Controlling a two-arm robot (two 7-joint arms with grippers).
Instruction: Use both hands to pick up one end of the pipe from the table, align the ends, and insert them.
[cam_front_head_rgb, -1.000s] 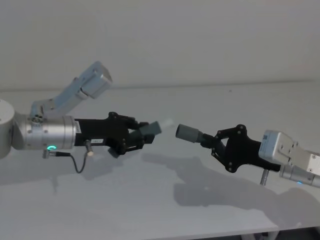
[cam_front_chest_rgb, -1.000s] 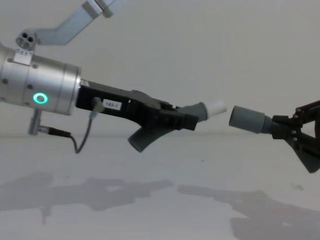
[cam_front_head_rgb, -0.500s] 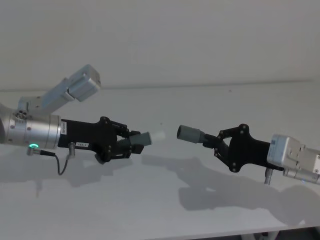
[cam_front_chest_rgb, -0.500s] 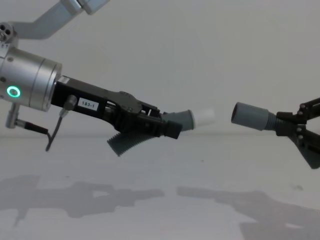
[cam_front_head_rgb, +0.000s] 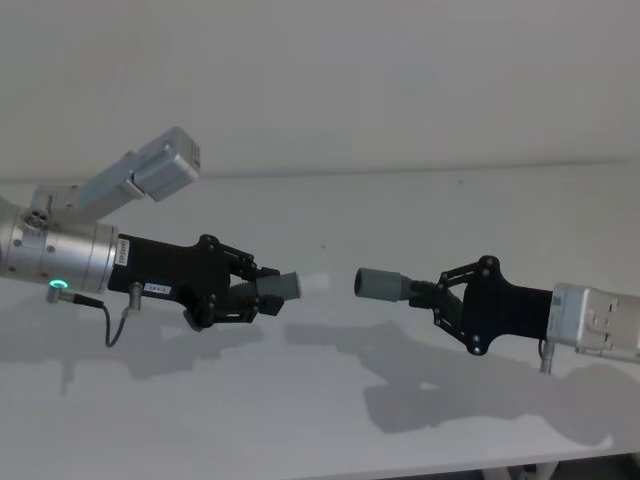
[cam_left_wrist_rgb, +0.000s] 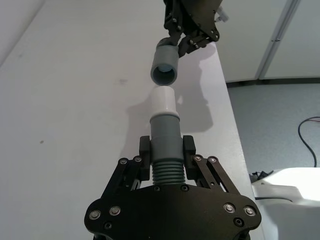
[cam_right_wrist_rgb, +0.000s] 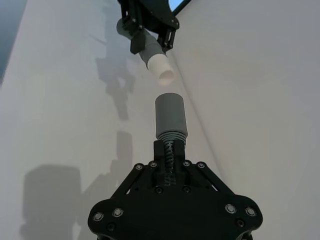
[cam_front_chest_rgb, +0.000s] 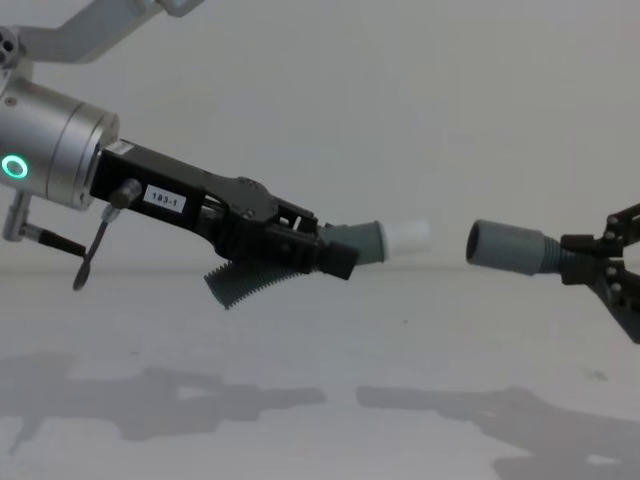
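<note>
Your left gripper (cam_front_chest_rgb: 335, 257) fingers clamp the ribbed pipe (cam_front_chest_rgb: 243, 281). Your right gripper (cam_front_chest_rgb: 578, 262) fingers pinch the collar pipe (cam_front_chest_rgb: 503, 246) above the surface (cam_front_chest_rgb: 320, 430). The tip (cam_front_chest_rgb: 408, 237) sits near the collar pipe, apart, with the gap slightly wider than before.

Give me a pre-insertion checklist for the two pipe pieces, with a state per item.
1. Grip of left gripper on ribbed piece: ok, shut on it.
2. Grip of right gripper on collar piece: ok, shut on it.
3. Both pieces off the table: ok, their shadows lie below them.
4. The white tip faces the collar mouth with a gap between them: ok.
5. Axes in line: not ok. In the right wrist view the tip sits at a slant to the collar piece.
6. Collar bore free: ok in the left wrist view, as far as it shows.
</note>
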